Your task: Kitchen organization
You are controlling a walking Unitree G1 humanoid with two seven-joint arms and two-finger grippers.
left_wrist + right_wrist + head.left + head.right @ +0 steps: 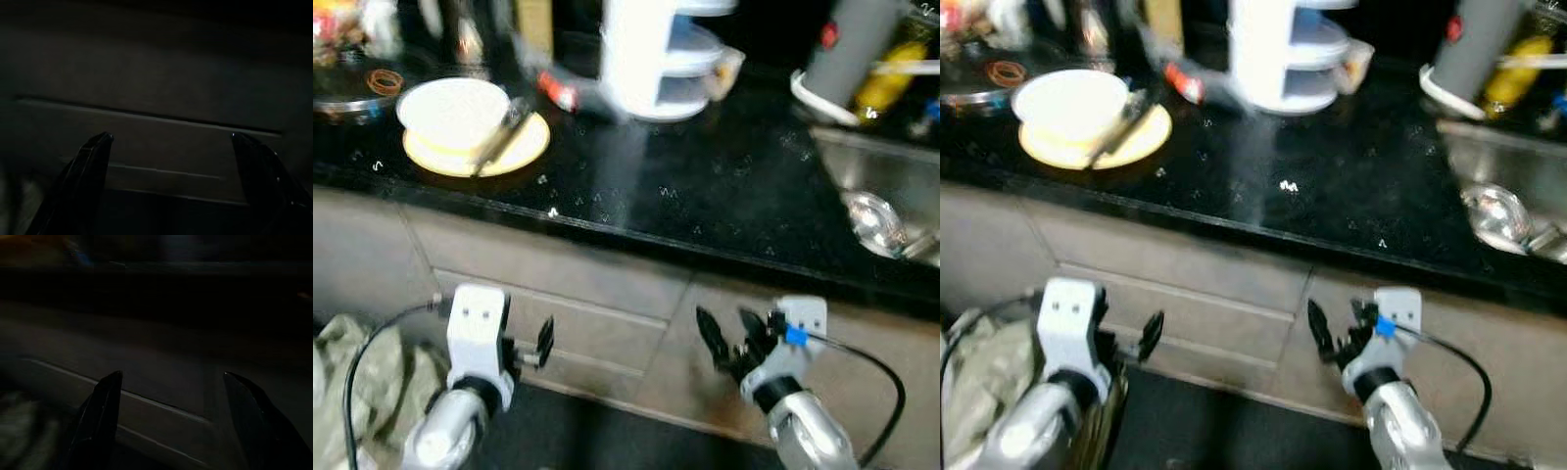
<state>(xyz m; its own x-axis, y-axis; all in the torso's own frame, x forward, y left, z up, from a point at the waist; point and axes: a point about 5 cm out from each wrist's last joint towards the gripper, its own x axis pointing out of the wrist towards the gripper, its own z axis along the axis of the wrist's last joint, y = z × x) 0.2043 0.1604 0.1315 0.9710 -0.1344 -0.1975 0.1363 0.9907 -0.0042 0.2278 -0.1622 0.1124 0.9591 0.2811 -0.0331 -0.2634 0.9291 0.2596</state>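
Observation:
On the black countertop (705,186) at the left, a white bowl (453,108) rests on a yellow plate (524,142), and a dark utensil (504,132) leans across them. A white stacked container (656,59) stands at the back centre. Both arms hang low in front of the cabinet drawers (597,313), below the counter edge. My left gripper (536,345) is open and holds nothing; the left wrist view shows its fingers spread (171,139) towards a drawer front. My right gripper (726,328) is open and empty too, facing the cabinet (173,376).
A steel sink (871,176) with a shiny bowl (873,220) lies at the right. Behind it stand a grey cylinder (847,54) and a yellow item (886,78). A red-handled tool (558,90) lies beside the plate. Crumpled cloth (352,362) sits on the floor at the left.

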